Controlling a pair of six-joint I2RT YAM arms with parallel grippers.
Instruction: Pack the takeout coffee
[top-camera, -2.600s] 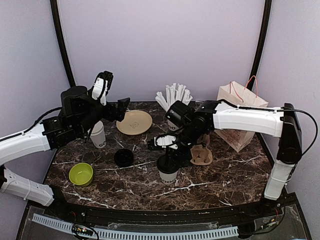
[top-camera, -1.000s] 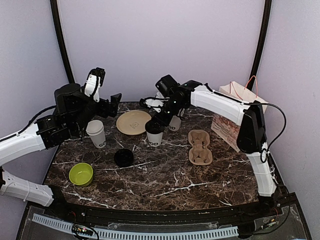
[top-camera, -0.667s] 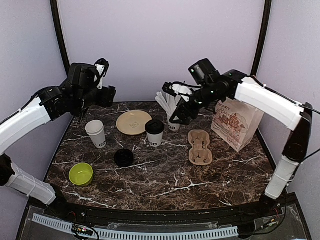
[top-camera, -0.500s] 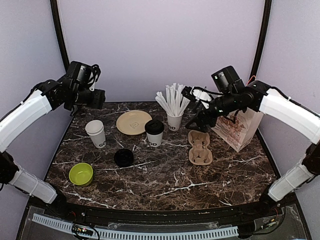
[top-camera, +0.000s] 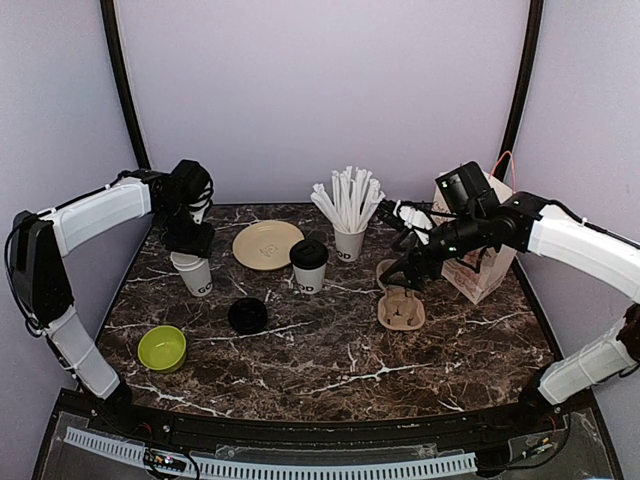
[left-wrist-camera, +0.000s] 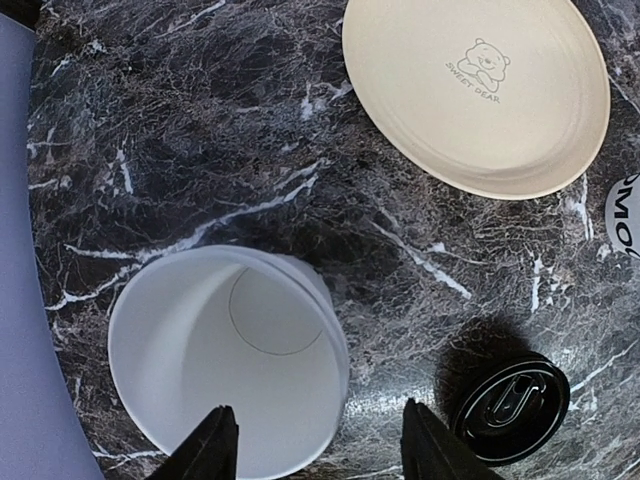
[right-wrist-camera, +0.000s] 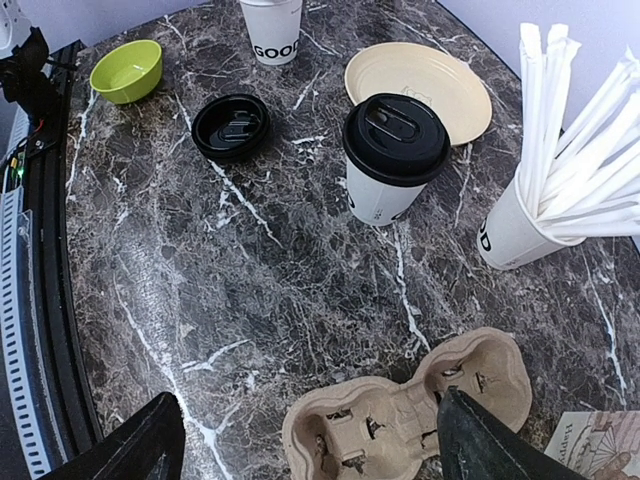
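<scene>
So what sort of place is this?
Probably a test booth staged like a café counter: plain lilac walls close in a marble-look table holding a lidded coffee cup, a cup carrier and a paper bag.

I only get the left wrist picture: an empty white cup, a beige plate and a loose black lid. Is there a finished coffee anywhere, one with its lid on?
Observer: Yes. One lidded cup stands just right of the plate, near the middle of the table.
Operator: What would it get packed into?
Observer: A cardboard cup carrier lies further right, with nothing in it.
Operator: And what is the other arm doing?
Observer: The right gripper hangs open above that carrier and holds nothing.
</scene>
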